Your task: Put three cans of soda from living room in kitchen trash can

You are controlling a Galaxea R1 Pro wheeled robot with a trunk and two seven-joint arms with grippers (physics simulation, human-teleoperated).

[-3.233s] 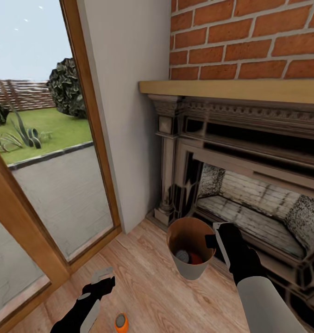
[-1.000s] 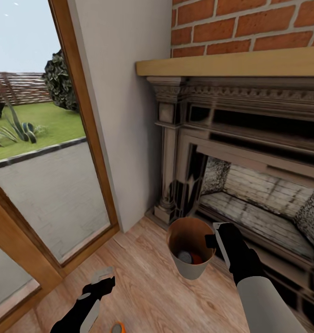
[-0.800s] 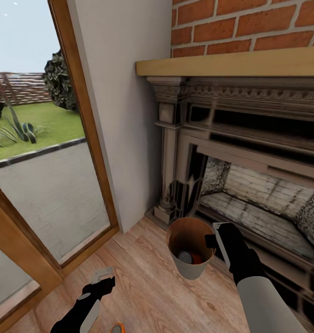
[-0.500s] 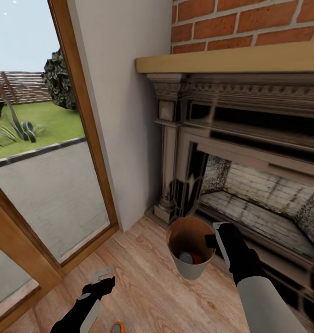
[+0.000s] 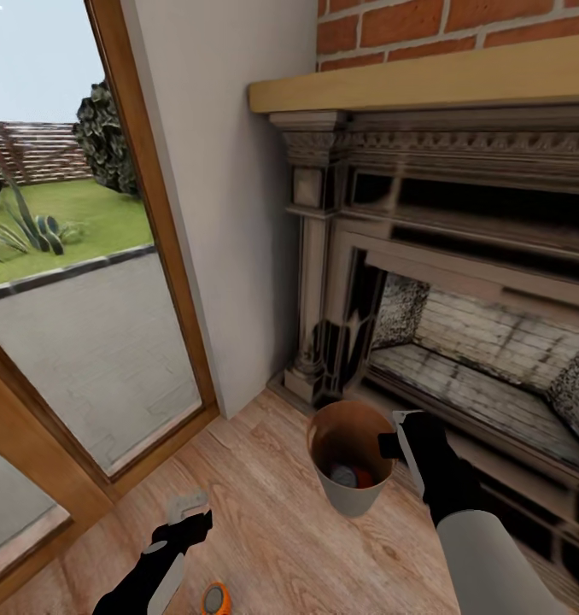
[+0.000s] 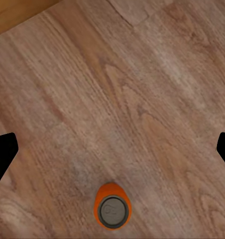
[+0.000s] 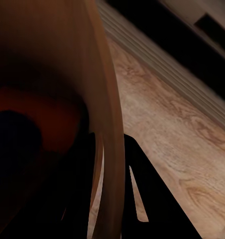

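Copper-toned, the tash can [image 5: 351,465] hangs above the wood floor [image 5: 272,521] before the brick fireplace [image 5: 460,282], its rim pinched by the right gripper [image 5: 395,444], two cans inside, while the left gripper [image 5: 190,512], fingers spread wide, hovers over an upright orange can of soda [image 6: 111,211].

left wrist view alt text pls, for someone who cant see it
An orange soda can stands upright on the light wood floor, seen from straight above, with its grey top facing the camera. The open left gripper's two dark fingertips sit wide apart, clear of the can.
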